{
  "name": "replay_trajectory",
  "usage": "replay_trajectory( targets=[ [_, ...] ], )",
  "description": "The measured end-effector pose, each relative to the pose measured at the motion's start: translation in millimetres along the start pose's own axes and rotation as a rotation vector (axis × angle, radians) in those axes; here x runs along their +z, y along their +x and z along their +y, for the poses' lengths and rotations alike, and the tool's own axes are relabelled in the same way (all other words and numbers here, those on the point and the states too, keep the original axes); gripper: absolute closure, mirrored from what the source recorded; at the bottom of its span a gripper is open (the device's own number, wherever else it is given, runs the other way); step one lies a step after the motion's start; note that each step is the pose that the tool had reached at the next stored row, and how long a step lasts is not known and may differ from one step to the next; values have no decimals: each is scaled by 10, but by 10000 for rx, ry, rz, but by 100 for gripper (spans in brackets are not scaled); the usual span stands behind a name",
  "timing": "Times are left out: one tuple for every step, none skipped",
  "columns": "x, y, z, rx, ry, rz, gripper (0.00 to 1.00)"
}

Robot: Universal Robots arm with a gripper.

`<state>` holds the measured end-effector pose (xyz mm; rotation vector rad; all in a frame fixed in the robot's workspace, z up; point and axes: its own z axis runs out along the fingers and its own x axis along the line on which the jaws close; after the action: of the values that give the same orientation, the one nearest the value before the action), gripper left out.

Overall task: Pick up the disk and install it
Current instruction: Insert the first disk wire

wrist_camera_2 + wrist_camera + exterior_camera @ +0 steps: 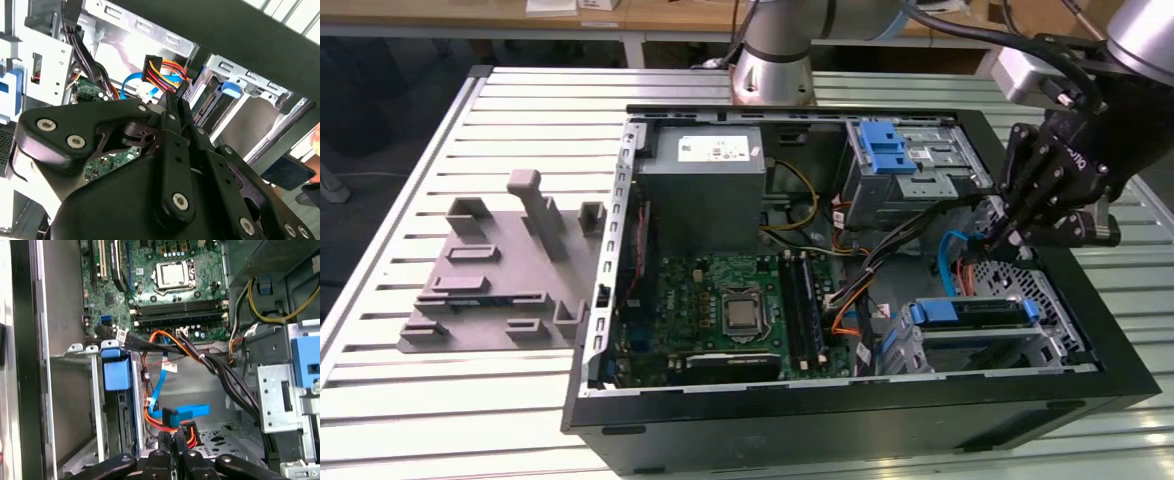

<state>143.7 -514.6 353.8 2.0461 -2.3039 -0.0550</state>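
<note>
We see a slatted pale metal table (400, 250) carrying 1 open black computer case (854, 420), with a wooden bench (654, 15) behind it at the back of the room. On the exterior view's left of the case rests 1 grey moulded fixture (494, 270). Inside the case we count 1 motherboard (720, 300), 1 grey power supply box (707, 190) and 2 drive cages with blue plastic parts. The disk (970, 312) sits in the lower cage near the case's front wall, its blue carrier tab facing up; in the first wrist view it stands edge-on in that cage (117, 405). 1 arm reaches in from the exterior view's right, and its gripper (1003, 238) hangs inside the case, near the disk but apart from it. In both wrist views the jaws are pressed together on the black power connector (181, 93) with its red, yellow and orange wires.
</note>
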Motion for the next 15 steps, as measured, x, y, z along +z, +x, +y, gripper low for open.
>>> replay_trajectory(
  targets=[
    [0, 2, 4, -4, 16, -1, 84],
    [0, 5, 10, -8, 38, -2, 84],
    [1, 8, 16, -10, 66, -5, 84],
    [1, 9, 21, -12, 93, -9, 84],
    [1, 11, 23, -12, 117, -12, 84],
    [1, 14, 24, -11, 142, -14, 84],
    [1, 17, 25, -11, 174, -17, 84],
    [2, 22, 26, -11, 216, -24, 84],
    [2, 30, 27, -10, 276, -31, 84],
    [3, 41, 31, -9, 349, -39, 84],
    [3, 54, 35, -10, 411, -45, 84],
    [4, 69, 43, -13, 450, -50, 84],
    [5, 83, 55, -18, 478, -54, 84],
    [7, 97, 68, -26, 497, -56, 84],
    [9, 111, 81, -34, 514, -57, 84]
  ],
)
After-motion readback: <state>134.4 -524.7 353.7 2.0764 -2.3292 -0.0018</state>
